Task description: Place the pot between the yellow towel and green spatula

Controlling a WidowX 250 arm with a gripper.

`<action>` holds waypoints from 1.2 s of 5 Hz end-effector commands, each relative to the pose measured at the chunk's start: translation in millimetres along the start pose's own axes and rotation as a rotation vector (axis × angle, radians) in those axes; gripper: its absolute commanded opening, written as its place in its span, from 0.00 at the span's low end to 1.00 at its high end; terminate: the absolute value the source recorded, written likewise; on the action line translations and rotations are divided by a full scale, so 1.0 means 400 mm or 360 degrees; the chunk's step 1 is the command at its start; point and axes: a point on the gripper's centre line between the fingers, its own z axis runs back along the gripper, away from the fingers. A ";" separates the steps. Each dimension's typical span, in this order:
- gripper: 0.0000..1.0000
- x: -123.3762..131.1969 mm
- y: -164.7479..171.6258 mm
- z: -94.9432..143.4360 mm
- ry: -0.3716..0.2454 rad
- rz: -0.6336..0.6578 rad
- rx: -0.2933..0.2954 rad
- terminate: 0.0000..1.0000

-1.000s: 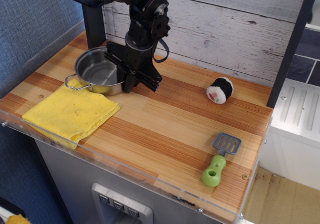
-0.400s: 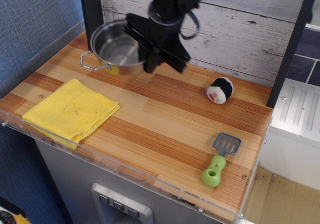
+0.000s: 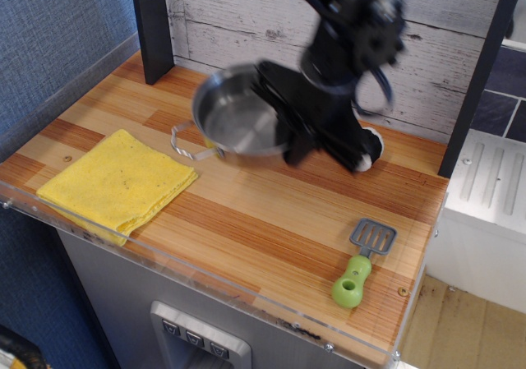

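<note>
Hanging tilted above the wooden table [image 3: 246, 221], the pot [image 3: 240, 122] is pinched at its right rim by the blurred gripper [image 3: 289, 132]; the arm hides most of a sushi toy [image 3: 371, 143]. Yellow towel [image 3: 115, 184] lies front-left; green spatula [image 3: 362, 264] front-right.

Shiny polished metal pot [image 3: 238, 122]; soft matt yellow cloth towel [image 3: 115, 184]; glossy green plastic spatula [image 3: 362, 262]; smooth varnished wood table [image 3: 271, 221]; rough whitewashed plank wall [image 3: 246, 16].

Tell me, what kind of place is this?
Probably a toy kitchen set up as a robot test bench: a wooden counter with a small steel pot, a yellow towel and a toy green spatula.
</note>
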 end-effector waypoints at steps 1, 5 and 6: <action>0.00 -0.043 -0.063 -0.001 -0.0007 -0.0046 -0.0046 0.00; 0.00 -0.097 -0.115 -0.083 0.0148 -0.0140 -0.0136 0.00; 1.00 -0.084 -0.109 -0.065 0.0115 -0.0076 -0.0083 0.00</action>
